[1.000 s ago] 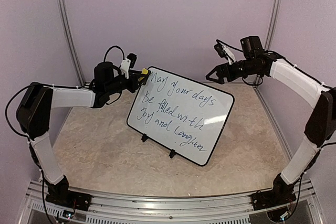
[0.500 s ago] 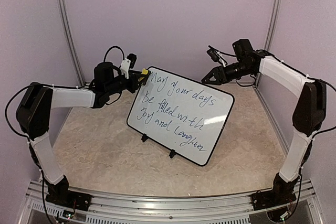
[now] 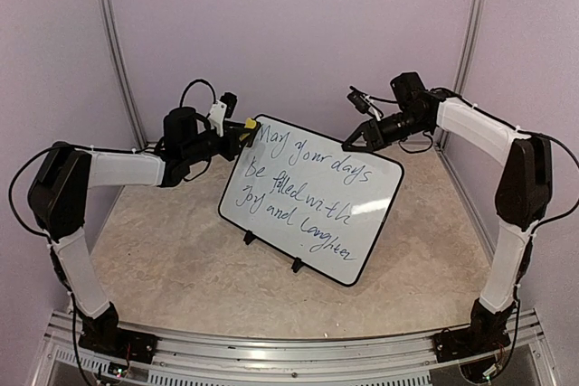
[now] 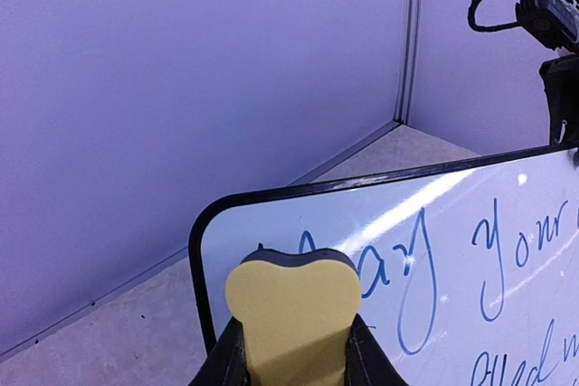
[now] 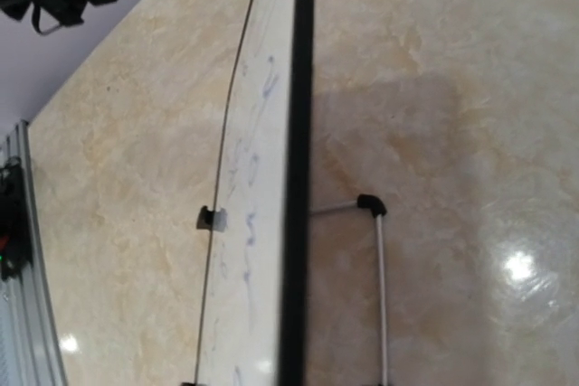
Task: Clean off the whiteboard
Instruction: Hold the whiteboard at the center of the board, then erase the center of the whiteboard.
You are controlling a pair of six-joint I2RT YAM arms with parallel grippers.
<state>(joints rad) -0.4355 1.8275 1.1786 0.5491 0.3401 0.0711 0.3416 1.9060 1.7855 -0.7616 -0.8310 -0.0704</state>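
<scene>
The large white rectangular whiteboard (image 3: 312, 201) with its thin black frame stands tilted on small black feet (image 3: 249, 238) in the middle of the beige marbled tabletop (image 3: 154, 250). Blue cursive runs right across it, nothing wiped yet. Up at its top left corner, the left gripper (image 3: 242, 130) is clamped on a yellow foam eraser pad (image 4: 291, 306), poised by the first letter, though contact is unclear. The right gripper (image 3: 354, 142) sits at the board's top edge, and I cannot tell whether its fingers are spread or pinching the frame. Here's the danger: only a thin wire stand (image 5: 378, 250) props the back. A hard eraser push without a firm brace could tip the board or skid it.
</scene>
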